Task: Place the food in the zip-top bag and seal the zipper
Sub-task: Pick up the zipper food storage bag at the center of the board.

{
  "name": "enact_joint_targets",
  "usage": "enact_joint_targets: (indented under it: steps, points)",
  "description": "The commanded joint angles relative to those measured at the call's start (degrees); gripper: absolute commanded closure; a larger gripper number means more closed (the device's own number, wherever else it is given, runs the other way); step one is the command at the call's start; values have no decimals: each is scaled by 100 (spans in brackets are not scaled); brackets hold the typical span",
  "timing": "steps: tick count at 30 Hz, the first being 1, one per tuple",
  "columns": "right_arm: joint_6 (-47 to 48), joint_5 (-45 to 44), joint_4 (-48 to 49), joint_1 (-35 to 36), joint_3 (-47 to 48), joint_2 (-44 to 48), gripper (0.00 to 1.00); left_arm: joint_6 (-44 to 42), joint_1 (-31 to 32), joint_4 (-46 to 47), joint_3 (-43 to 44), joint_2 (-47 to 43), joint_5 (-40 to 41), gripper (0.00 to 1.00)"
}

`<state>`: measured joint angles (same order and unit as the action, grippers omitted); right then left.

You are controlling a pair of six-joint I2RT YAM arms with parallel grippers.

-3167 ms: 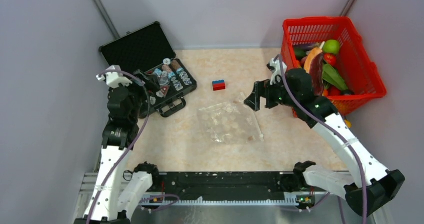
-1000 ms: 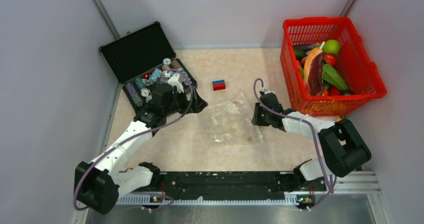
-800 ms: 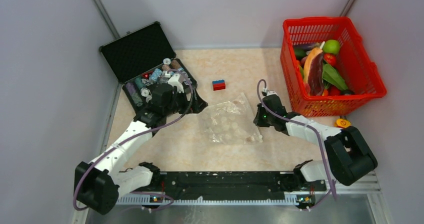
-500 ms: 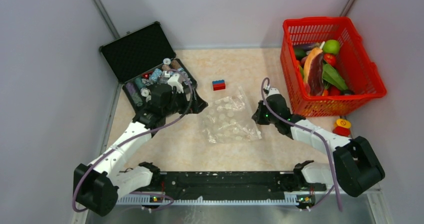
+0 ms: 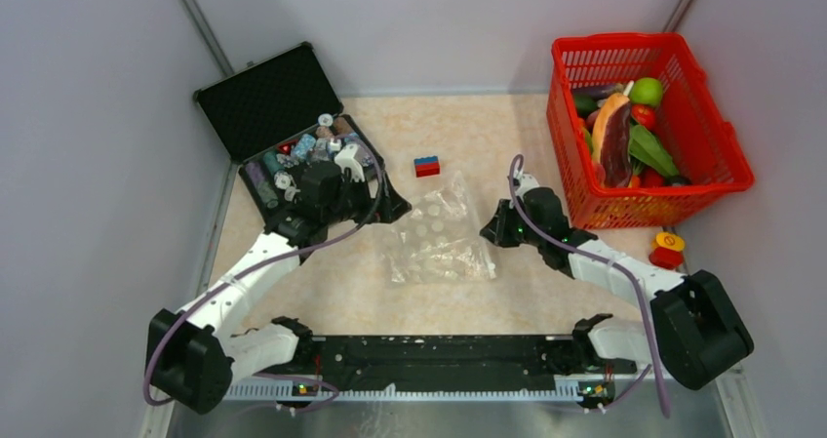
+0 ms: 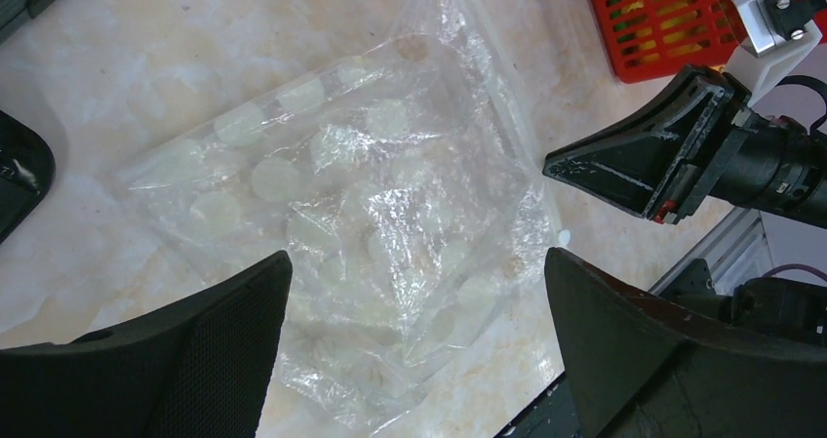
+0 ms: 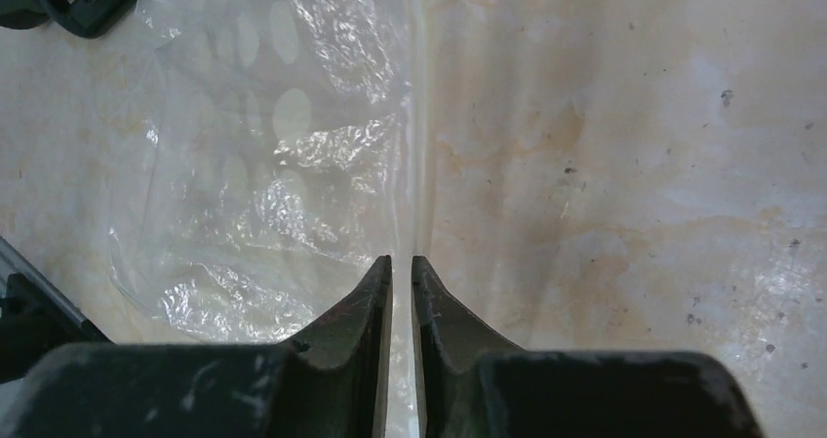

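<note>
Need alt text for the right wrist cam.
The right claw, nearly closed, pinches the whitish zip strip of a clear crinkly bag lying to its left. Beige marbled table fills the right side.

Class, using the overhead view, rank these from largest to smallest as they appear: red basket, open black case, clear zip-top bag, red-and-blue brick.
1. The red basket.
2. The open black case.
3. The clear zip-top bag.
4. The red-and-blue brick.

Pinching zipper point(image 7: 419, 116) with right gripper point(image 7: 401, 260) almost shut, strip running straight up from fingertips, crinkled bag point(image 7: 273, 165) lying left, stained table point(image 7: 634, 165) right.
</note>
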<state>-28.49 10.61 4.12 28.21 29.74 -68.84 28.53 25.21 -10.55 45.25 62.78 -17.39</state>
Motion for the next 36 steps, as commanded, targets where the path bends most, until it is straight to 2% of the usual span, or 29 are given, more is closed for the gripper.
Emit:
enact_joint_targets:
  steps: [1,7,10,15,23,27,36]
  points:
    - [-215,275,491,-35,-120,-224,87,-103,57,279,217,154,-270,1]
    - [-400,380,608,-34,-80,-808,87,-155,148,251,258,527,-449,1]
    - [-559,239,678,-35,-120,-913,81,-176,207,222,251,572,-385,1]
    - [-561,86,695,-35,-146,-1000,79,-321,243,-5,216,625,-130,1]
    - [-625,214,879,-35,-213,-1184,82,-553,283,-353,-210,841,318,12]
    - [-647,343,998,-32,-249,-1205,86,-551,309,-383,-499,854,543,13]
    - [-726,595,1195,-34,-193,-1387,87,-551,341,-316,-820,875,679,18]
